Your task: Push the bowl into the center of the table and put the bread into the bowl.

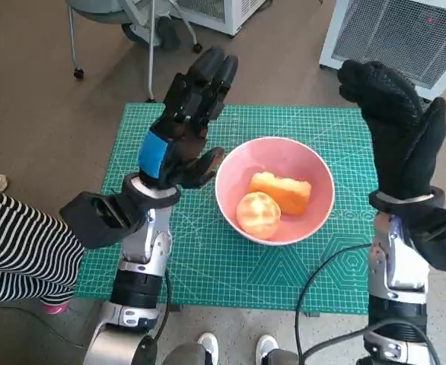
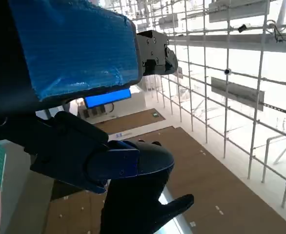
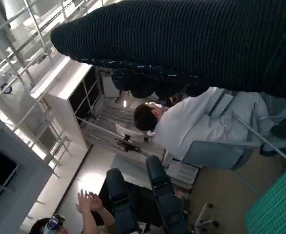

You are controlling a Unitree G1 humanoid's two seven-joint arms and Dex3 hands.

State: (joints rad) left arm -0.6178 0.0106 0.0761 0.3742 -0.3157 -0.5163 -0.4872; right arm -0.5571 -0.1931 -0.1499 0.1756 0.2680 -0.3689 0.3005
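Bowl (image 1: 314,171): pink, mid-table on the green mat (image 1: 208,262).
Bread (image 1: 282,192): inside the bowl, touching an orange (image 1: 258,215).
My left hand (image 1: 186,125): raised, fingers apart, empty.
My right hand (image 1: 394,125): raised, fingers extended, empty.

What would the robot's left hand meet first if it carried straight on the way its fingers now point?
Probably nothing: the left hand points up and away from the pink bowl, beyond the table's far edge, though depth is unclear.

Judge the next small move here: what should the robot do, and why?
Probably just lower both arms to rest. The pink bowl sits near the middle of the green mat with the bread and an orange inside; the left robot hand and right robot hand are raised, holding nothing.
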